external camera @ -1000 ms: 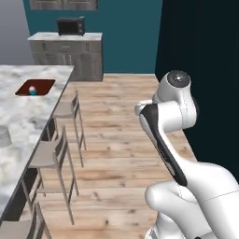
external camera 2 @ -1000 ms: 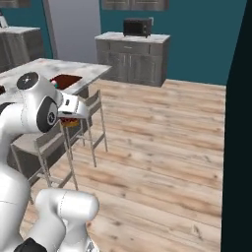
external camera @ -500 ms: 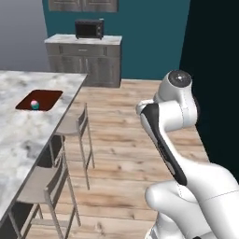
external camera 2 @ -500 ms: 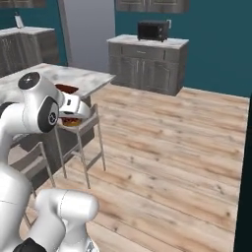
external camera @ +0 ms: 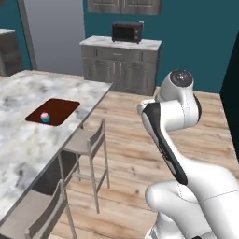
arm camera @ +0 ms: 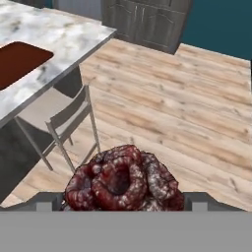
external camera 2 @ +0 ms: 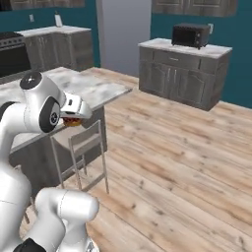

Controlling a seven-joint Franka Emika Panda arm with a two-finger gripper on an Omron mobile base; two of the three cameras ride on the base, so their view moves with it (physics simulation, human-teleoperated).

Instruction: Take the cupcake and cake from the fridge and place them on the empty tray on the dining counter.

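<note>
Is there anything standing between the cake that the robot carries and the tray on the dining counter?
Nothing visible blocks it. The cake hangs over the wooden floor beside a stool. The tray lies on the dining counter holding just the cupcake, with bare surface left beside it.

The long white-and-grey marble dining counter lay ahead-left of the pincer, carrying a flat dark reddish-brown tray; a tiny pink-frosted cupcake sat on the tray.

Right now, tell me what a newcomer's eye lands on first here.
The dark brown cake bulks at the bottom of the hand view, between the tool's tips above wooden floor. Next, the pink-frosted cupcake sitting in the reddish-brown tray on the marble dining counter.
</note>
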